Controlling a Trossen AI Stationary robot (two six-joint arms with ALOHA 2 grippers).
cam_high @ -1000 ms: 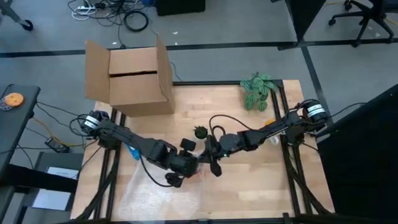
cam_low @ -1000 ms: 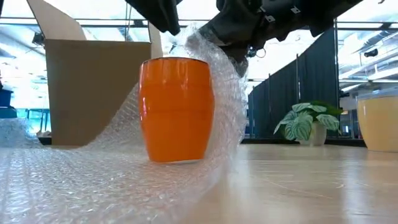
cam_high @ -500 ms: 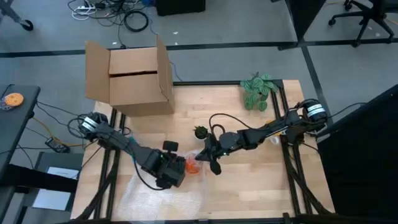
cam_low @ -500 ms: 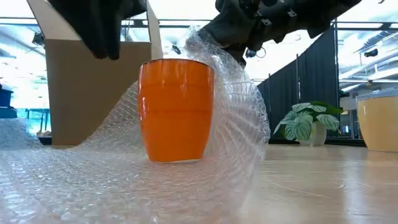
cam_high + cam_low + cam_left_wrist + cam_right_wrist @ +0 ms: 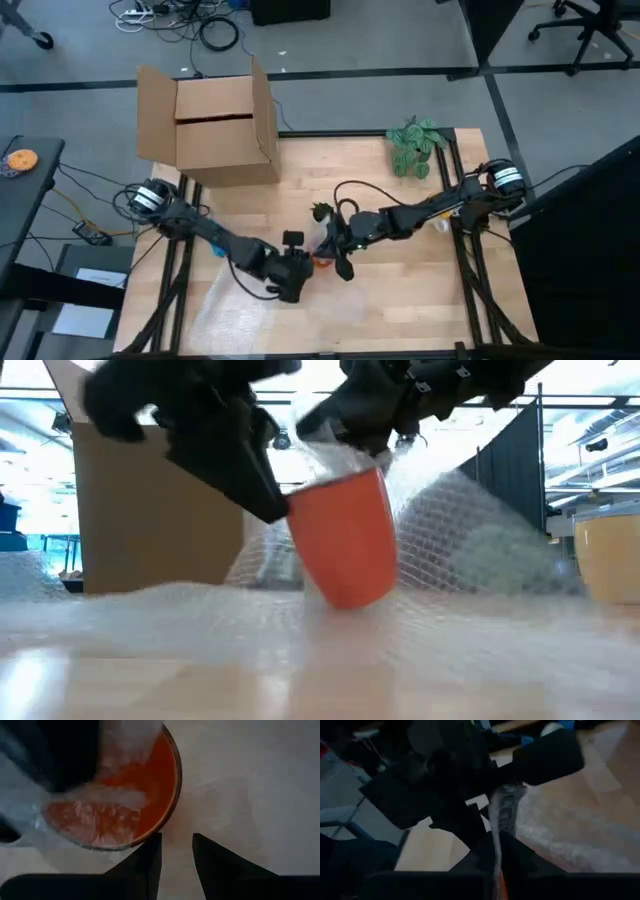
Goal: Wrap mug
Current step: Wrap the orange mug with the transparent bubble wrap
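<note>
The orange mug [image 5: 345,540] stands tilted on the bubble wrap [image 5: 200,610] near the table's middle [image 5: 322,262], its opening tipped toward my left gripper. A flap of wrap [image 5: 120,800] lies over and into the opening. My left gripper [image 5: 176,840] is right beside the mug's rim, its fingers a narrow gap apart with nothing between them. My right gripper [image 5: 496,851] is above the mug [image 5: 365,415], shut on the wrap. My left gripper touches the mug's outer wall just below the rim [image 5: 290,510] with one fingertip [image 5: 156,842], coming slanting down from the table's left. The mug leans under it. My right gripper pinches a bunched fold of the wrap [image 5: 504,815] between its two fingers, above the mug's rim [image 5: 375,470], coming from the table's right. The wrap runs from there down over the mug; how many layers, I cannot tell.
An open cardboard box [image 5: 215,125] stands at the table's far left. A potted plant [image 5: 413,145] is at the far right, and a cream-coloured pot [image 5: 610,555] at the right. The wrap sheet [image 5: 260,315] spreads over the near left of the table.
My left gripper drew back toward the table's left, then came back against the mug. The mug, upright a second ago, now stands tilted and sits a little further right. The wrap flap held by my right gripper has come over the mug's rim.
</note>
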